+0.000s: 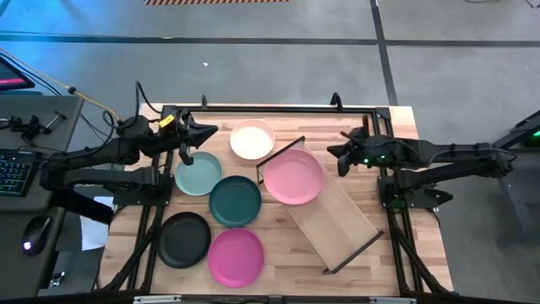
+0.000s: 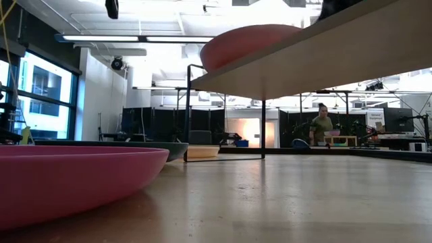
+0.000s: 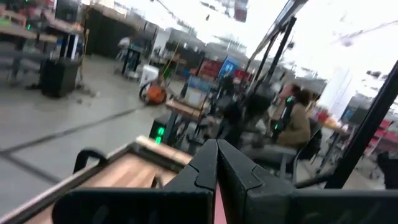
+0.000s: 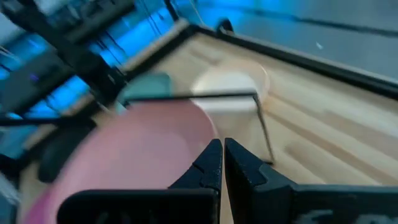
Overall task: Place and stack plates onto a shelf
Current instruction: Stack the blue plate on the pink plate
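Nearest me on the tabletop (image 1: 422,253) lie the magenta plate (image 1: 235,256) and black plate (image 1: 185,238); farther, dark green (image 1: 235,200), pale teal (image 1: 199,175), cream (image 1: 252,139). The light pink plate (image 1: 294,176) sits on the shelf (image 1: 333,221). My left hand (image 1: 187,157), fingers closed and empty, hovers over teal; I'd open wide and grip its rim. My right hand (image 1: 342,165), closed and empty, moves beside the shelf. Both wrist views are smeared.

Overhead camera looks straight down on my whole table (image 1: 371,253). Low one sits at tabletop level, close behind the magenta plate (image 2: 67,179), facing the room. My wrist cameras peer past my fingers; right one shares the light pink plate (image 4: 137,149) with overhead.
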### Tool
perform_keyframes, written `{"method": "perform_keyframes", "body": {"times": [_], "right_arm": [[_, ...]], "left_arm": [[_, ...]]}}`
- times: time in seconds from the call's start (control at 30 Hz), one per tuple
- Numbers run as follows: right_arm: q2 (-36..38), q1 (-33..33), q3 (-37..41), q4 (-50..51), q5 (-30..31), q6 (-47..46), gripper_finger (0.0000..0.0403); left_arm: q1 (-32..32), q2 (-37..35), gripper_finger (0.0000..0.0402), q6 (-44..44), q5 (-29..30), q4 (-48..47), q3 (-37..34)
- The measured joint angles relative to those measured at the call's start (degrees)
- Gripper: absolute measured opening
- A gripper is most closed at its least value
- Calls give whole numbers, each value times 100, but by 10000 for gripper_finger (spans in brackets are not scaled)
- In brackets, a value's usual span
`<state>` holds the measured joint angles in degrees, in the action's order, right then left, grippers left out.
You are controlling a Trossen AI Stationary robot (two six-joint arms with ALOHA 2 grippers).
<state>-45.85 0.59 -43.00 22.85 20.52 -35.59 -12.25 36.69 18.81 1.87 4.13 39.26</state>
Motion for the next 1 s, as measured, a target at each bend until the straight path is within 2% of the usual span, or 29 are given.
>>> {"method": "perform_keyframes", "body": {"times": [0.37,0.77,0.9,1.0], "right_arm": [[-370,-366,0,-2058,-199,1249,0],[-389,-349,0,-2159,-192,1355,0],[-389,-349,0,-2153,-190,1355,0],[-389,-349,0,-2146,-187,1344,0]], "left_arm": [[160,146,0,-27,9,-296,-2],[177,268,0,-49,58,-301,-3],[177,502,0,29,399,-308,-2],[99,762,8,266,517,-942,86]]}}
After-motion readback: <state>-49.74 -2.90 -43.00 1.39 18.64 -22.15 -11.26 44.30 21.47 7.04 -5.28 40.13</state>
